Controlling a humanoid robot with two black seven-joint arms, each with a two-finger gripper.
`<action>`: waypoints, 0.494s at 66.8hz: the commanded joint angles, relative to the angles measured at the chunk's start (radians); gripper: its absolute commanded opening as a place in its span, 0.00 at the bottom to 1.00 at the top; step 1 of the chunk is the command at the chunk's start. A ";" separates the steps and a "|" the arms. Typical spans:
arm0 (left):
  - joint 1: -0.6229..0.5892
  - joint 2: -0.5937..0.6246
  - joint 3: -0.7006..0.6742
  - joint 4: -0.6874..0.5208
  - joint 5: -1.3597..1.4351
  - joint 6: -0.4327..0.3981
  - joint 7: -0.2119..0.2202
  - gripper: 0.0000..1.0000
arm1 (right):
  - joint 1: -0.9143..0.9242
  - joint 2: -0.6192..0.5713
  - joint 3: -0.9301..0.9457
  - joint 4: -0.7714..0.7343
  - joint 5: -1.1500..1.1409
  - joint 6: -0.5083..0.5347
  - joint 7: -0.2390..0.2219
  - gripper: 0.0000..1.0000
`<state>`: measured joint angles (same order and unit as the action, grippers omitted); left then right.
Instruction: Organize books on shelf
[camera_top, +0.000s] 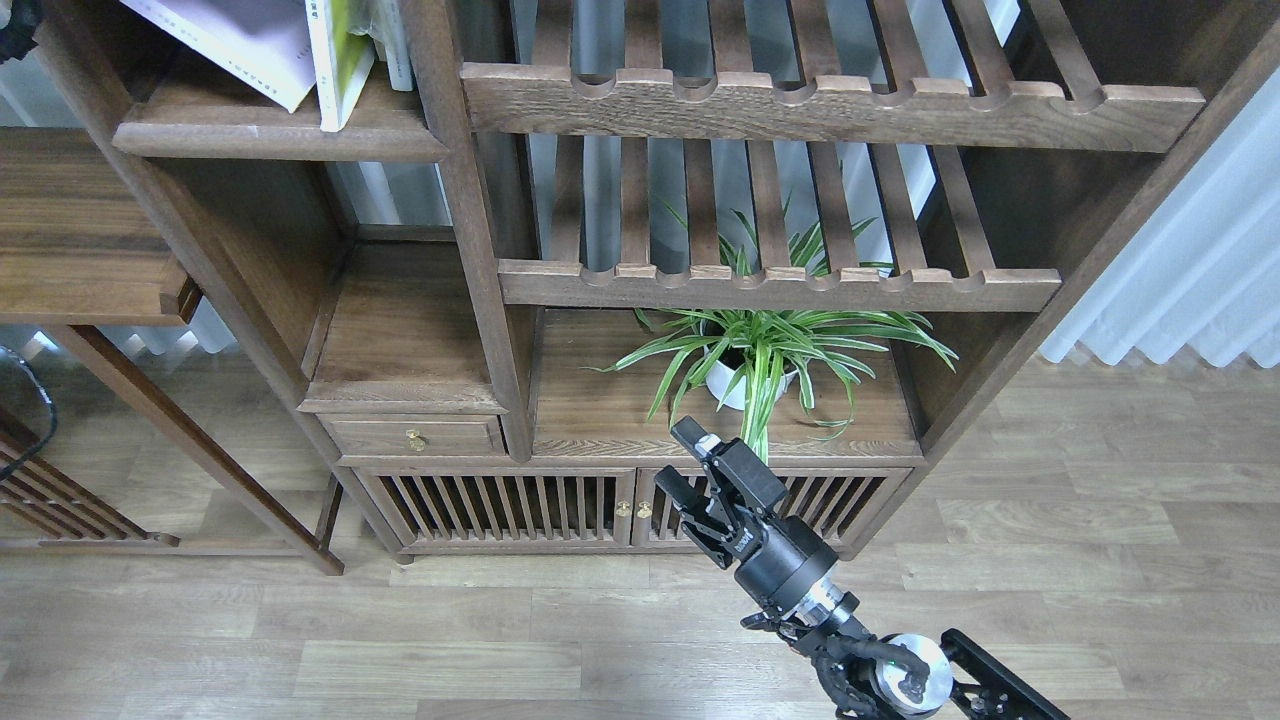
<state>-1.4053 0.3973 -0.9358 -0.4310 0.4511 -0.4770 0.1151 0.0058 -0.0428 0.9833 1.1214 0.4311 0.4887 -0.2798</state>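
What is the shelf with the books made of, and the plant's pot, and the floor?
The shelf looks like dark brown wood with a dull finish: grain lines run along it. The pot is smooth, plain white, maybe ceramic or plastic; leaves hide much of it. The floor looks like pale wooden planks, perhaps laminate, with seams and grain showing. The books look like paper.
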 joint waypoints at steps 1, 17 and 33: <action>0.006 -0.011 0.003 0.002 0.000 0.001 0.003 0.16 | -0.001 -0.005 0.001 0.000 0.001 0.000 -0.001 1.00; 0.005 -0.023 0.006 0.014 0.000 0.009 0.003 0.26 | -0.006 -0.005 0.018 0.000 0.001 0.000 -0.005 0.99; -0.008 -0.022 0.026 0.014 0.000 0.009 0.003 0.48 | -0.007 -0.002 0.017 0.000 0.001 0.000 -0.007 0.99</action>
<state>-1.4085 0.3744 -0.9249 -0.4172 0.4506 -0.4680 0.1203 -0.0010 -0.0462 1.0012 1.1214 0.4326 0.4887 -0.2859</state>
